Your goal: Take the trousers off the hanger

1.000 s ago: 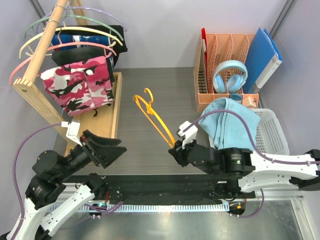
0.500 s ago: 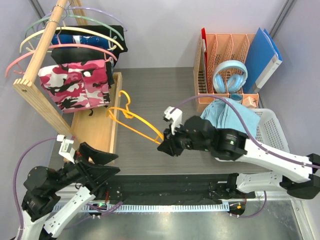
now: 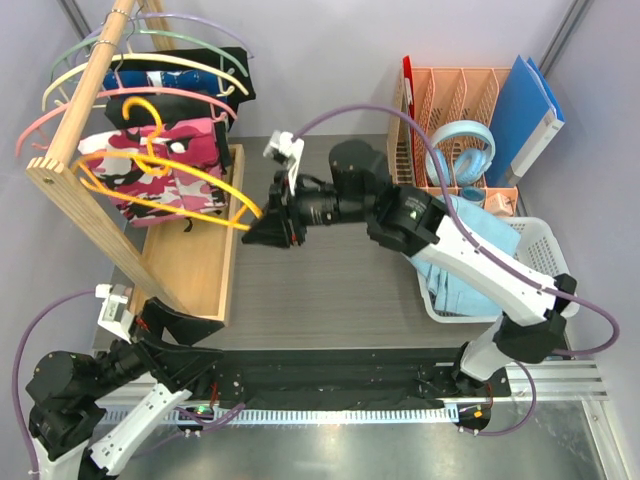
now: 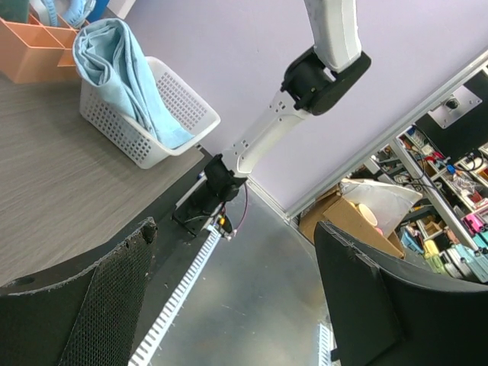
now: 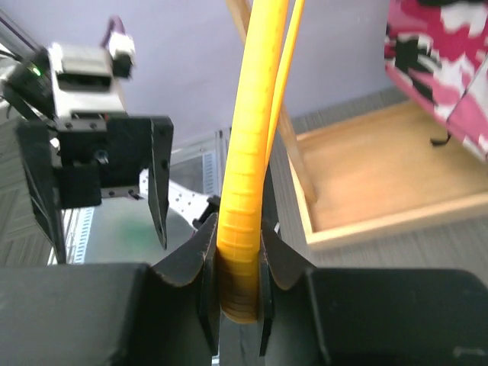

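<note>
Grey surface [image 3: 330, 290] — trousers [image 4: 114, 65] lie bunched in the white basket [image 4: 171, 103] at far right, off the hanger [image 5: 248, 152]. Right fingers [image 5: 204, 267] clamped on the hanger's end, its hook up by the wooden rack [image 3: 85, 95]; left fingers [image 4: 114, 305] spread wide and empty — high, near-left.

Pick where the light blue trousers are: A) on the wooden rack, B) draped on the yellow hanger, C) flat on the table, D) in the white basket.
D: the trousers lie bunched in the white basket, and the hanger clamped in the right gripper is bare.
</note>
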`<action>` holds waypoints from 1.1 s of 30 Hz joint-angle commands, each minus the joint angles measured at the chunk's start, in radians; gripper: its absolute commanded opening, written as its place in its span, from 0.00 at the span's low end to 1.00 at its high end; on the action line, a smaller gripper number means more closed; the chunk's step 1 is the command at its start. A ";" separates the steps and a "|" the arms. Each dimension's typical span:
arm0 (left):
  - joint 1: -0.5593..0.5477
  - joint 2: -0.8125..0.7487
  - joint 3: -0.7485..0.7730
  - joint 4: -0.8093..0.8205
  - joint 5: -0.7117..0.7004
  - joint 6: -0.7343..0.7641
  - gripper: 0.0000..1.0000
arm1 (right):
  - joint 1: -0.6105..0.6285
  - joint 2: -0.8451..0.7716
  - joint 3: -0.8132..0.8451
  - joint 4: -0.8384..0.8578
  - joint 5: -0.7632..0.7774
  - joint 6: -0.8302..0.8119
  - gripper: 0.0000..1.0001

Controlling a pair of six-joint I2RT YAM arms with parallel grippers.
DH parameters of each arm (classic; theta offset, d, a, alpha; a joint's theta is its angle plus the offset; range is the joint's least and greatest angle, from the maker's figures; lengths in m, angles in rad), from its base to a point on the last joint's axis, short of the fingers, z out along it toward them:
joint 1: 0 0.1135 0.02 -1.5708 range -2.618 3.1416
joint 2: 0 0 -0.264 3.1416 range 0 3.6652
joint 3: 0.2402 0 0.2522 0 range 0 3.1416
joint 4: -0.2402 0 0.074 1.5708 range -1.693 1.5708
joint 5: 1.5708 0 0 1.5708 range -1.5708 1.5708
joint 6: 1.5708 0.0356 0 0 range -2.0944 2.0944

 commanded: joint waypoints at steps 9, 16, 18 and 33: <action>0.003 -0.016 0.032 0.009 0.040 -0.011 0.84 | -0.073 0.304 0.604 -0.042 -0.199 0.008 0.01; 0.003 -0.020 0.021 0.012 0.040 -0.017 0.84 | -0.075 0.396 0.679 0.001 -0.239 0.057 0.01; 0.003 -0.016 0.023 0.012 0.043 -0.016 0.84 | -0.075 0.430 0.694 0.010 -0.251 0.074 0.01; 0.001 -0.013 0.000 0.035 0.060 -0.023 0.84 | -0.079 0.461 0.607 0.044 -0.286 0.100 0.01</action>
